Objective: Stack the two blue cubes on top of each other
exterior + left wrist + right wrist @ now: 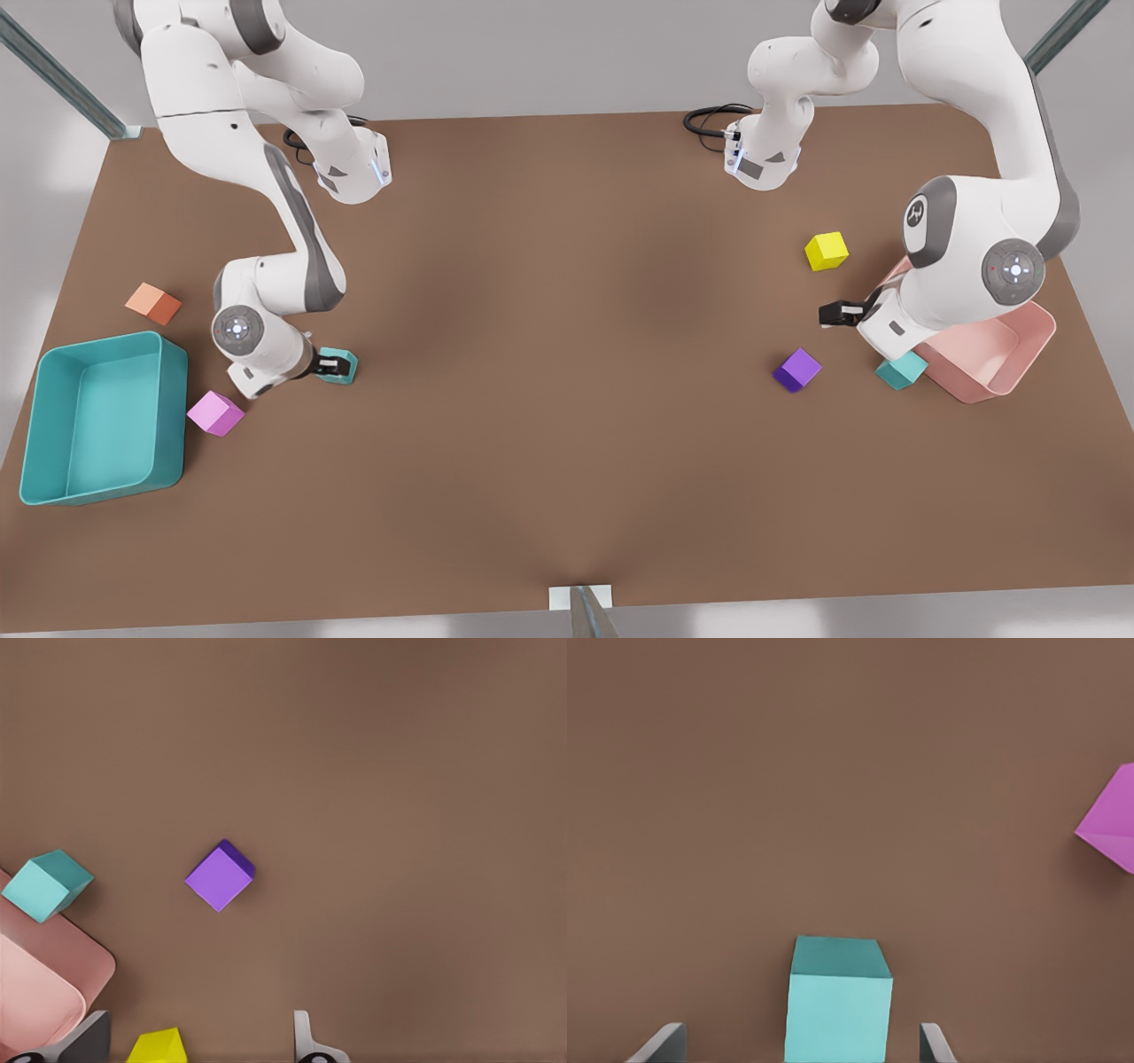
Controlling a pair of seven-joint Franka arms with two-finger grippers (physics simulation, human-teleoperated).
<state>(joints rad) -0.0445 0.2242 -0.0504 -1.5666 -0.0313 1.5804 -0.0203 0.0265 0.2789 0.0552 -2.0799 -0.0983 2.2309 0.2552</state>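
Two blue cubes lie well apart. One [838, 1010] sits between the right gripper's [330, 364] spread fingers, near the pink cube [214, 413] and teal bin [53, 425]; the grasp step seems not yet closed. The other [900, 369] touches the pink tray [1019, 354]. The left gripper [837, 313], open, waits above. Next: clench, lift, carry across.

Teal cubes [900, 369], brown table [567, 354]
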